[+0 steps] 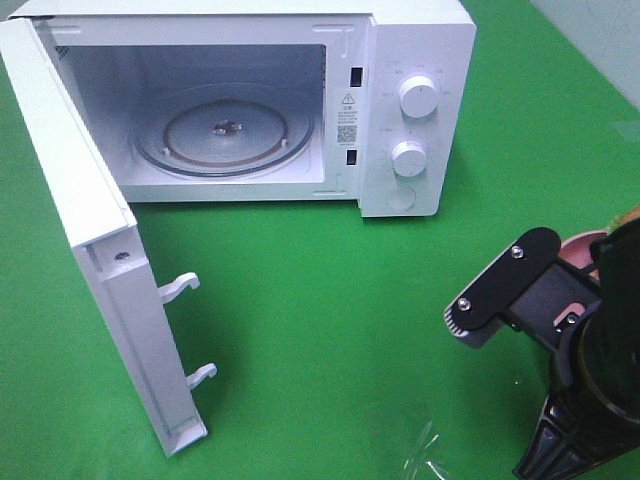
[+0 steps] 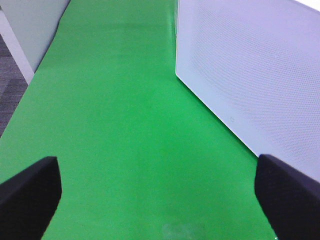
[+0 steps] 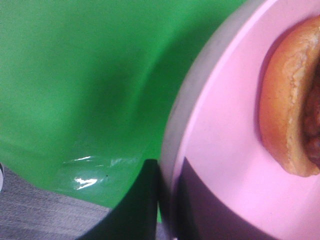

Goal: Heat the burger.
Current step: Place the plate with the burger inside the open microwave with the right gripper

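1. The right hand (image 3: pixel 167 200) clamps the rim of the pink plate (image 3: pixel 220 125); the burger (image 3: pixel 287 100) sits on it just beyond the grip, at 4 o'clock from the open microwave (image 1: pixel 420 40).
2. The left hand (image 2: pixel 160 192) hangs released above the green tabletop (image 2: pixel 125 125).

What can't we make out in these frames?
1. burger: cut by the right wrist view's edge; right arm covers most in exterior high.
2. pink plate: mostly hidden likewise.
3. microwave dial labels: too small, exterior high.
4. left gripper: outside exterior high's frame.
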You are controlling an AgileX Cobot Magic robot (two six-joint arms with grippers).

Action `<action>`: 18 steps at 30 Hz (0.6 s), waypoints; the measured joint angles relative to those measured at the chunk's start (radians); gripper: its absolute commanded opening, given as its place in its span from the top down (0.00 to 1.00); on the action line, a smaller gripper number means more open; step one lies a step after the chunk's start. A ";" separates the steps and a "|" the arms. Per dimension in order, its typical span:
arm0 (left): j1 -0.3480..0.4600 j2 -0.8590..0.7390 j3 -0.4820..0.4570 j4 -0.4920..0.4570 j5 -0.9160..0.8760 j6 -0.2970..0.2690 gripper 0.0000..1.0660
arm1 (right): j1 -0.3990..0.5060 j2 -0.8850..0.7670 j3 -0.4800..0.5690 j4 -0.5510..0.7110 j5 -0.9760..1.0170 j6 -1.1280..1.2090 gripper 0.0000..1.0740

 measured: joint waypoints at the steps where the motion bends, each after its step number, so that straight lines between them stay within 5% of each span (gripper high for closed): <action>1: 0.000 0.000 0.000 0.000 0.000 0.000 0.08 | 0.026 0.000 0.000 -0.012 -0.001 -0.015 0.99; 18: 0.000 0.000 0.000 0.000 0.000 0.000 0.08 | 0.078 0.000 0.000 -0.133 -0.095 -0.180 0.99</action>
